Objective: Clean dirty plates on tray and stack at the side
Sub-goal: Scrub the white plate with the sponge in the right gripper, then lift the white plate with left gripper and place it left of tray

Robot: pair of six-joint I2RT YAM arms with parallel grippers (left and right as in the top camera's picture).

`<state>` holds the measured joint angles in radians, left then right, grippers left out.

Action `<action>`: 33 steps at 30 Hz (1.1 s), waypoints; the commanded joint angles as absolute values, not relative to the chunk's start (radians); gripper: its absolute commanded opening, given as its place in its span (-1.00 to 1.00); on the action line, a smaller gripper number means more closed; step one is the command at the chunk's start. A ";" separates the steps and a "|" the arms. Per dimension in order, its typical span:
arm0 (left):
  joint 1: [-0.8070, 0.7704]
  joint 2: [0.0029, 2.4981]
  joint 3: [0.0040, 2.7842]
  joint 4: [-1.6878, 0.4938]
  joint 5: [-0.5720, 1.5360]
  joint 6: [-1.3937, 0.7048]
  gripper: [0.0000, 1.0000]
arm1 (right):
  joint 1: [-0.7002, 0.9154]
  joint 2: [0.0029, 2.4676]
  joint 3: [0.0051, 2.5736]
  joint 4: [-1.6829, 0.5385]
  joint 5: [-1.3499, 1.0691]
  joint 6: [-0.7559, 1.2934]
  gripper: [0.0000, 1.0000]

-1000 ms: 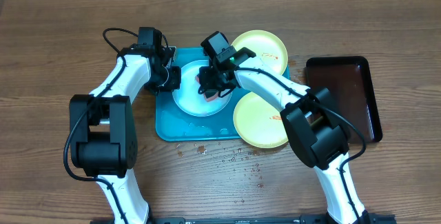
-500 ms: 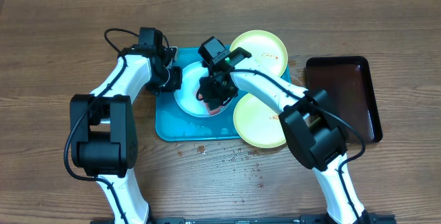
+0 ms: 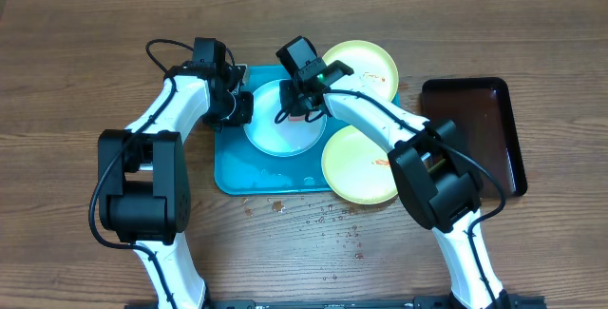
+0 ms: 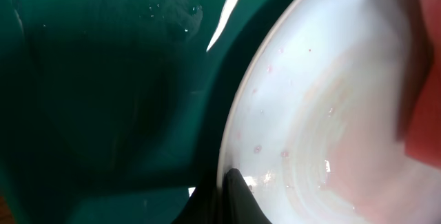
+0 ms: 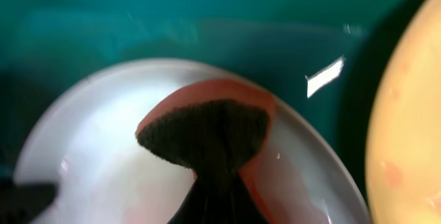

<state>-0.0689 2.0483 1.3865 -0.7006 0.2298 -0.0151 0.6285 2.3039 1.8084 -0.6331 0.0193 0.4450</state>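
Observation:
The light blue plate (image 3: 282, 133) lies on the wet turquoise tray (image 3: 233, 171). My left gripper (image 3: 237, 109) is shut on the plate's left rim; in the left wrist view the fingers (image 4: 231, 186) pinch the rim of the plate (image 4: 331, 114). My right gripper (image 3: 296, 103) is shut on a red-orange sponge (image 5: 207, 124) with a dark scrub face. It presses the sponge on the far part of the plate (image 5: 83, 155). Two pale yellow-green plates sit on the tray's right side, one at the back (image 3: 366, 67) and one at the front (image 3: 356, 166), both with red smears.
A narrow dark brown-black tray (image 3: 475, 133) stands at the right. Water drops and red specks lie on the wood in front of the turquoise tray (image 3: 323, 219). The back yellow-green plate's edge (image 5: 406, 114) is close to my right gripper.
My right gripper has swept the sponge from the plate's near-right part back to its far edge. The left gripper has kept its hold on the rim.

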 commanded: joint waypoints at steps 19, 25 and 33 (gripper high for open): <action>-0.072 2.085 1.376 -0.704 0.200 0.016 -0.92 | 0.633 2.339 1.884 -0.910 -0.412 0.344 -0.93; -0.072 2.083 1.423 -0.738 0.181 0.016 -0.92 | 0.609 2.334 2.083 -1.169 -0.217 0.369 -0.92; -0.073 2.039 1.559 -0.888 0.016 0.016 -0.92 | 0.595 2.292 2.412 -1.401 -0.091 0.371 -0.93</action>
